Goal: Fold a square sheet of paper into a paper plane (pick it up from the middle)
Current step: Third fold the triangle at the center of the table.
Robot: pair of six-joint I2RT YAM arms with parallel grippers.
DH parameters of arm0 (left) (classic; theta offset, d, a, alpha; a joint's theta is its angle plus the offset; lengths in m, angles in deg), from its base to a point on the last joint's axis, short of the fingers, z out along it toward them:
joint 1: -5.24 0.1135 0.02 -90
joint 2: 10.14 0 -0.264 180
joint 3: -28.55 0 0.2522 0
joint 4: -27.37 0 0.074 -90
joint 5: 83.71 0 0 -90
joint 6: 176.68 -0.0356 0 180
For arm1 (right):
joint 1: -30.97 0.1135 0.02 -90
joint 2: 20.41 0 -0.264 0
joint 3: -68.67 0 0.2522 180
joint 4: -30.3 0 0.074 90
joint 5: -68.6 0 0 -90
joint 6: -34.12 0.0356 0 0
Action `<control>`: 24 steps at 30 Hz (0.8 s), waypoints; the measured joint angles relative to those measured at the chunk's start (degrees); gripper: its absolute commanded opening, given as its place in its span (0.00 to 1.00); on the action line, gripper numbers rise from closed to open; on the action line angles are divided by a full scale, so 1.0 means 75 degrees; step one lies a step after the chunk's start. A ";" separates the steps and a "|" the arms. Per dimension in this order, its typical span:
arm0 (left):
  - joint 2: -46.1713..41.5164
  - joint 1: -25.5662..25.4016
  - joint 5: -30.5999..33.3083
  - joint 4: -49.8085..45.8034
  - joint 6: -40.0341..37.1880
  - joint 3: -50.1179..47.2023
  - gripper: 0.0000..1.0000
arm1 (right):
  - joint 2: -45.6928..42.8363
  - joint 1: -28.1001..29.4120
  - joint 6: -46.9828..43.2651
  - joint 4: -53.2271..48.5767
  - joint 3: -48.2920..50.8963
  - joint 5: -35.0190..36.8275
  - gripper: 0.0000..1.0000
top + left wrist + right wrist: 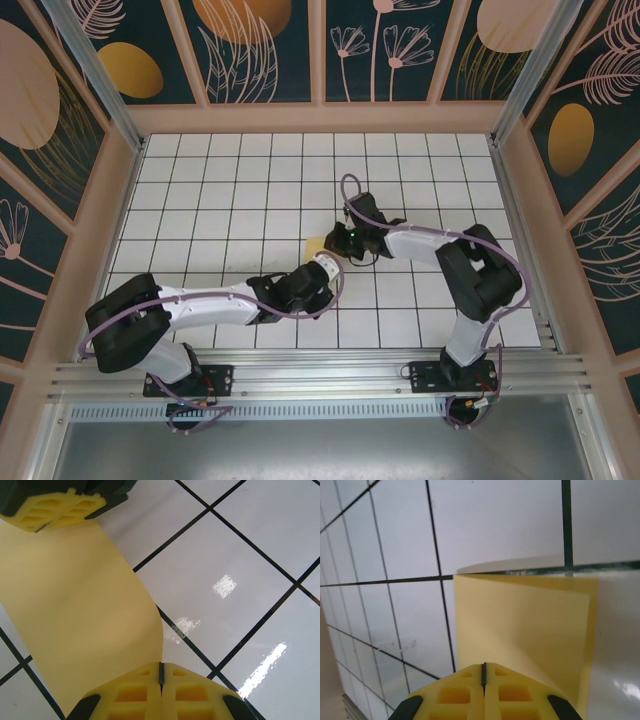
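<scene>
Left wrist view has both claws in shot: the left gripper (161,679) pinched shut on the yellow sheet (75,605), the right gripper (64,510) clamped on its far end, paper bowed between them.

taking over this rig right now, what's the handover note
Left gripper: shut on one end of the square sheet of paper.
Right gripper: shut on the other end.
Where: the yellow sheet bows between the two, over the middle of the table.
Done: sheet gripped by both; it looks folded into a strip.
Left: no pointed nose or wings visible, so most folds remain.
</scene>
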 measured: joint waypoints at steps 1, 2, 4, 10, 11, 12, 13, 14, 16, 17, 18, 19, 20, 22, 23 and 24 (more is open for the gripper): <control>-0.0003 0.0052 -0.0073 -0.0006 -0.0003 -0.0006 0.00 | 0.0213 0.0000 -0.0119 -0.0146 -0.0166 0.0026 0.05; 0.0000 0.0111 -0.0184 -0.0006 -0.0003 -0.0015 0.00 | 0.0396 0.0000 -0.0227 -0.0289 -0.0280 0.0064 0.05; 0.0000 0.0236 -0.0385 -0.0003 -0.0023 -0.0029 0.00 | 0.0603 0.0015 -0.0428 -0.0586 -0.0376 0.0195 0.06; 0.0000 0.0659 -0.1000 0.0000 -0.0029 -0.0041 0.00 | 0.0787 0.0064 -0.0959 -0.1026 -0.0685 0.0358 0.06; 0.0006 0.0734 -0.1084 0.0003 -0.0029 -0.0041 0.00 | 0.0787 0.0067 -0.1011 -0.1072 -0.0711 0.0388 0.06; 0.0017 0.0790 -0.1166 0.0009 -0.0029 -0.0041 0.00 | 0.0796 0.0073 -0.1043 -0.1084 -0.0720 0.0396 0.06; 0.0047 0.0860 -0.1247 0.0015 -0.0032 -0.0041 0.00 | 0.0799 0.0079 -0.1102 -0.1090 -0.0720 0.0405 0.07; 0.0076 0.0921 -0.1303 0.0017 -0.0032 -0.0041 0.00 | 0.0799 0.0085 -0.1160 -0.1093 -0.0723 0.0420 0.07; 0.0160 0.1049 -0.1434 0.0020 -0.0032 -0.0041 0.00 | 0.0799 0.0087 -0.1218 -0.1099 -0.0723 0.0431 0.07; 0.0207 0.1110 -0.1513 0.0017 -0.0032 -0.0041 0.00 | 0.0799 0.0087 -0.1241 -0.1102 -0.0726 0.0431 0.07; 0.0245 0.1160 -0.1565 0.0017 -0.0032 -0.0038 0.00 | 0.0799 0.0087 -0.1265 -0.1105 -0.0729 0.0434 0.07; 0.0280 0.1218 -0.1603 0.0017 -0.0032 -0.0032 0.00 | 0.0799 0.0087 -0.1300 -0.1107 -0.0731 0.0437 0.07; 0.0294 0.1265 -0.1629 0.0017 -0.0032 -0.0026 0.00 | 0.0799 0.0093 -0.1326 -0.1107 -0.0731 0.0437 0.07; 0.0297 0.1408 -0.1766 0.0017 -0.0029 -0.0017 0.00 | 0.0799 0.0102 -0.1367 -0.1110 -0.0731 0.0452 0.07; 0.0303 0.1478 -0.1827 0.0026 -0.0029 -0.0009 0.00 | 0.0799 0.0102 -0.1373 -0.1107 -0.0731 0.0452 0.07; 0.0309 0.1568 -0.1888 0.0029 -0.0029 0.0003 0.00 | 0.0799 0.0102 -0.1376 -0.1107 -0.0731 0.0452 0.07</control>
